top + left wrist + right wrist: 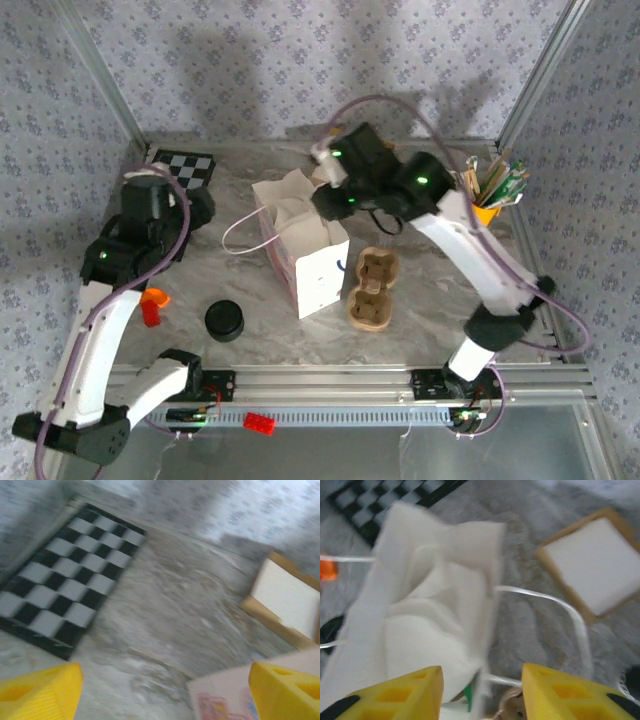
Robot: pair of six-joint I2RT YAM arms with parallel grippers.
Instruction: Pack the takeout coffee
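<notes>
Over the mouth of the bag point(305, 255), mid-table, the right gripper point(479, 680) hangs with its fingers apart and nothing clamped between them. White tissue point(435, 610) billows out just below. The left gripper point(164, 675) hovers well to the left, near the checkerboard point(65, 575), fingers wide apart and empty. Where the coffee sits I cannot tell for sure; most likely it is down in the bag, hidden by the tissue (the black lids point(224, 320) nearer the left arm are a separate stack). A paper cup is light but soft-walled and probably full, so a hard squeeze could buckle it or pop the lid. It is best taken around the body just under the lid's rim and kept upright.
</notes>
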